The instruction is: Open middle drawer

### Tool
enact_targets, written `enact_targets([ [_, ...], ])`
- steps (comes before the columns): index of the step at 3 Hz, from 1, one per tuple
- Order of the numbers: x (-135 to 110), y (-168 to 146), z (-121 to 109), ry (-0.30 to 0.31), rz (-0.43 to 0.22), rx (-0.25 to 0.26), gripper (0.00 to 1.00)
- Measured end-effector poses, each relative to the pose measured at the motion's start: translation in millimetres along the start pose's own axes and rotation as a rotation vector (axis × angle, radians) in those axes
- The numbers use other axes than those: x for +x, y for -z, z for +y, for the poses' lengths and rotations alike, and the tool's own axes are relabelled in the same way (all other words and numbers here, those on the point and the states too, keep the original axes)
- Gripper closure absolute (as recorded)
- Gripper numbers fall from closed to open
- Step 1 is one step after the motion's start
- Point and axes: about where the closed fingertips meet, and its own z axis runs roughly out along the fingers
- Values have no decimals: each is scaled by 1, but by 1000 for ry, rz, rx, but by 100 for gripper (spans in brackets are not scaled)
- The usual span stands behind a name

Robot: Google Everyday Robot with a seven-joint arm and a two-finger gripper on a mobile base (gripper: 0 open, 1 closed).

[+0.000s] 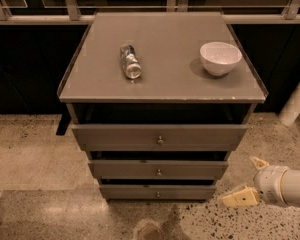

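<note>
Two fingers (pixel 241 198) of gripper (pixel 250 180) spread wide, nothing between them. Gripper low at right, over speckled floor (pixel 35 149), apart from cabinet's right edge. Strip of bare floor between lower fingertip and bottom drawer (pixel 140 192) corner. Middle drawer (pixel 125 169) left of gripper, at similar height, between top drawer (pixel 115 136) and bottom one; small round knob (pixel 159 172) at centre of front. Dark gap above each front. On cabinet top (pixel 162 84): bottle (pixel 130 61) lying on side, left; white bowl (pixel 220 58) upright near right edge.
</note>
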Motion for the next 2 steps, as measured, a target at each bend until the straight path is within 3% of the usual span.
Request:
enact_targets([
  [2, 53, -33, -25, -167, -64, 169, 0],
])
